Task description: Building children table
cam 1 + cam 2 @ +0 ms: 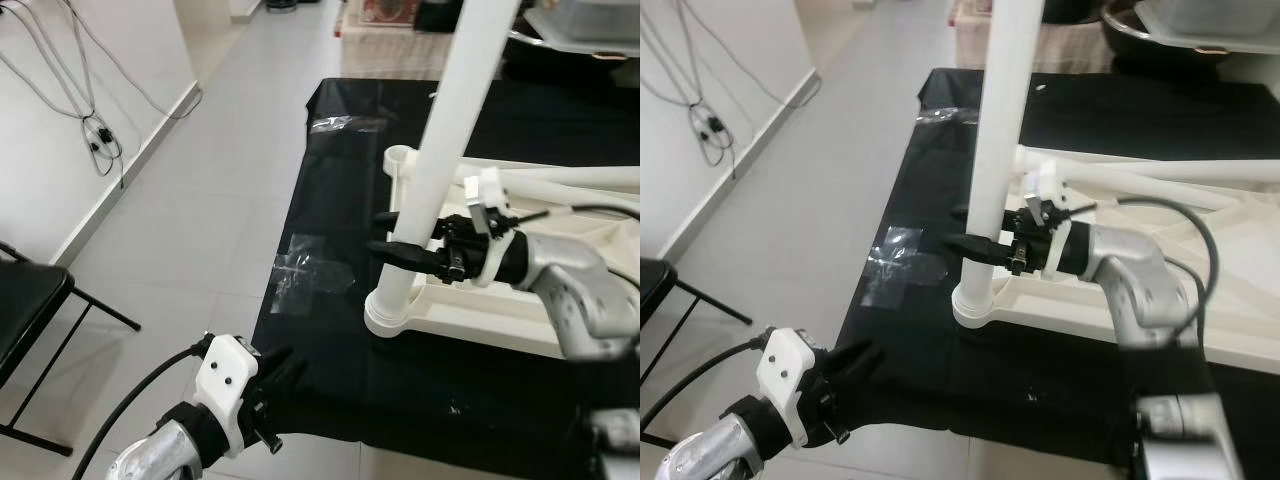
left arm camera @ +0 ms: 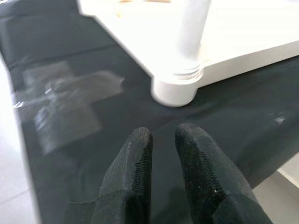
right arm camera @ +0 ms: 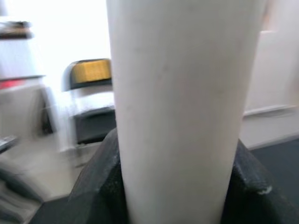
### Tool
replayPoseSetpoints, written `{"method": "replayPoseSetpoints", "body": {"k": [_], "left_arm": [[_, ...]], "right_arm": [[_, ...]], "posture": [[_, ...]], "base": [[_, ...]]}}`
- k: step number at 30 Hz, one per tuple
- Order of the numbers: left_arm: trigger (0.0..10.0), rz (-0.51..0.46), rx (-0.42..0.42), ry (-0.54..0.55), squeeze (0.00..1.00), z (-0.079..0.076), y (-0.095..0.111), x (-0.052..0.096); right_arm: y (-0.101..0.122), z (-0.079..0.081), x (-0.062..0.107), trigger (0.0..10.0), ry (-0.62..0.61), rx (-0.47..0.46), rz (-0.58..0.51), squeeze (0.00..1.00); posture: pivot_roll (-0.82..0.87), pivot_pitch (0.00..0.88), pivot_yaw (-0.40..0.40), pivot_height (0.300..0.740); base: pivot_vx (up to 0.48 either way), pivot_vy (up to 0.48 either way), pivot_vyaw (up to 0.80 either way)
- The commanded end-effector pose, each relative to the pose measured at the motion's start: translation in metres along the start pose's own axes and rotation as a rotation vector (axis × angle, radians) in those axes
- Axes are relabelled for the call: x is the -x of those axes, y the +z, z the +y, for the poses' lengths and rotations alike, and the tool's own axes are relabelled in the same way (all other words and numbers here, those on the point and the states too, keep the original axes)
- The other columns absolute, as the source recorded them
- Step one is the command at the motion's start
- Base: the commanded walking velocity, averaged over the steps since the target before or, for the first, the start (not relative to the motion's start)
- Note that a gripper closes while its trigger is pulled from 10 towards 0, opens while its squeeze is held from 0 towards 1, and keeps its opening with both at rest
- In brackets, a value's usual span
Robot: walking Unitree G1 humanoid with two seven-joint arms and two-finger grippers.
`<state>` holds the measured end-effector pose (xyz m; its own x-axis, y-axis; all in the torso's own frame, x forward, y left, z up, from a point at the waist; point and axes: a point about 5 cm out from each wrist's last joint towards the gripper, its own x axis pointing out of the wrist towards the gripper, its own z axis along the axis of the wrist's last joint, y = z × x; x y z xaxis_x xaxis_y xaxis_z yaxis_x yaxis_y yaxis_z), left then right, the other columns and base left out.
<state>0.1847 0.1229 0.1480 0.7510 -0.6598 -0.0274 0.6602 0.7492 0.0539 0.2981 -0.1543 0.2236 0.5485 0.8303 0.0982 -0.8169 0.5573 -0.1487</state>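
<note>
At frame center, right gripper is clamping white leg standing in tabletop corner socket; other legs lying loose; left gripper nearly closed, empty.

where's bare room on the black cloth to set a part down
Bare black cloth lies left of the upturned white plastic tabletop, around the clear tape patches. It is crowded where the right claw grips the upright white table leg.
</note>
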Motion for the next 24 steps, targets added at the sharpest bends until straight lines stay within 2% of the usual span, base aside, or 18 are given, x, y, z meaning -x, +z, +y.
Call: {"method": "replayPoseSetpoints", "body": {"k": [1,2,3,4,5,6,7,10,11,13,14,15,16,17,20,21,23,24], "left_arm": [[10.0,0.003,-0.002,0.006,0.0,0.0,0.0,0.004],[10.0,0.003,-0.002,0.006,0.0,0.0,0.0,0.004],[10.0,0.004,-0.002,0.008,0.0,0.001,0.0,0.004],[10.0,0.004,0.0,0.011,0.0,0.002,0.0,0.004],[10.0,0.004,0.003,0.011,0.0,0.001,-0.001,0.003],[10.0,0.004,0.003,0.011,0.0,0.001,-0.001,0.003],[10.0,0.003,0.005,0.011,0.0,0.001,-0.001,0.002],[10.0,0.003,0.005,0.005,0.0,0.0,-0.002,0.0],[10.0,0.001,0.006,0.0,0.0,0.0,-0.002,-0.001],[10.0,0.001,0.006,0.0,0.0,0.0,-0.002,-0.001],[10.0,0.001,0.012,0.005,0.0,0.0,-0.003,-0.002],[10.0,0.001,0.012,0.005,0.0,0.0,-0.003,-0.002],[10.0,0.005,0.017,0.009,0.0,-0.002,-0.007,-0.003],[10.0,0.006,0.023,0.017,0.0,-0.003,-0.009,-0.003],[10.0,0.006,0.023,0.017,0.0,-0.003,-0.009,-0.003],[10.0,0.007,0.024,0.023,0.0,-0.003,-0.01,-0.003],[10.0,0.0,0.031,0.036,0.0,-0.002,-0.01,-0.004],[10.0,-0.003,0.032,0.043,0.0,-0.001,-0.01,-0.004]], "right_arm": [[-0.041,-0.005,0.012,0.0,-0.642,0.067,0.253,0.0],[-0.041,-0.005,0.012,0.0,-0.642,0.067,0.253,0.0],[-0.048,0.002,0.023,0.0,-0.838,0.108,0.313,0.0],[-0.052,0.026,0.021,0.0,-0.838,0.08,0.335,0.0],[-0.053,0.048,0.012,0.0,-0.752,0.023,0.321,0.0],[-0.053,0.048,0.012,0.0,-0.752,0.023,0.321,0.0],[-0.052,0.063,0.006,0.0,-0.689,-0.019,0.305,0.0],[-0.049,0.066,-0.001,0.0,-0.646,-0.014,0.283,0.0],[-0.046,0.061,-0.006,0.0,-0.639,0.001,0.267,0.0],[-0.046,0.061,-0.006,0.0,-0.639,0.001,0.267,0.0],[-0.042,0.056,-0.009,4.8,-0.643,0.02,0.251,0.0],[-0.042,0.056,-0.009,4.8,-0.643,0.02,0.251,0.0],[-0.035,0.054,-0.011,10.0,-0.624,0.025,0.212,0.01],[-0.03,0.057,-0.014,10.0,-0.599,0.01,0.173,1.0],[-0.03,0.057,-0.014,10.0,-0.599,0.01,0.173,1.0],[-0.025,0.061,-0.016,10.0,-0.583,-0.003,0.139,1.0],[-0.01,0.06,-0.016,10.0,-0.374,-0.037,0.053,1.0],[-0.005,0.055,-0.013,10.0,-0.281,-0.022,0.043,1.0]], "posture": [[0.06,0.189,-0.02,0.74],[0.06,0.189,-0.02,0.74],[0.06,0.189,-0.02,0.74],[0.06,0.194,-0.008,0.74],[0.05,0.179,-0.004,0.74],[0.05,0.179,-0.004,0.74],[0.05,0.179,-0.004,0.74],[0.05,0.175,-0.004,0.74],[0.05,0.168,-0.007,0.74],[0.05,0.168,-0.007,0.74],[0.04,0.164,-0.007,0.74],[0.04,0.164,-0.007,0.74],[0.03,0.165,-0.004,0.74],[0.03,0.165,-0.003,0.74],[0.03,0.165,-0.003,0.74],[0.02,0.166,-0.001,0.74],[0.02,0.166,-0.001,0.74],[0.02,0.168,-0.001,0.74]], "base": [[0.0,0.0,0.0],[0.0,0.0,0.0],[0.0,0.0,0.0],[0.0,0.0,0.0],[0.0,0.0,0.0],[0.0,0.0,0.0],[0.0,0.0,0.0],[0.0,0.0,0.0],[0.0,0.0,0.0],[0.0,0.0,0.0],[0.0,0.0,0.0],[0.0,0.0,0.0],[0.0,0.0,0.0],[0.0,0.0,0.0],[0.0,0.0,0.0],[0.0,0.0,0.0],[0.0,0.0,0.0],[0.0,0.0,0.0]]}}
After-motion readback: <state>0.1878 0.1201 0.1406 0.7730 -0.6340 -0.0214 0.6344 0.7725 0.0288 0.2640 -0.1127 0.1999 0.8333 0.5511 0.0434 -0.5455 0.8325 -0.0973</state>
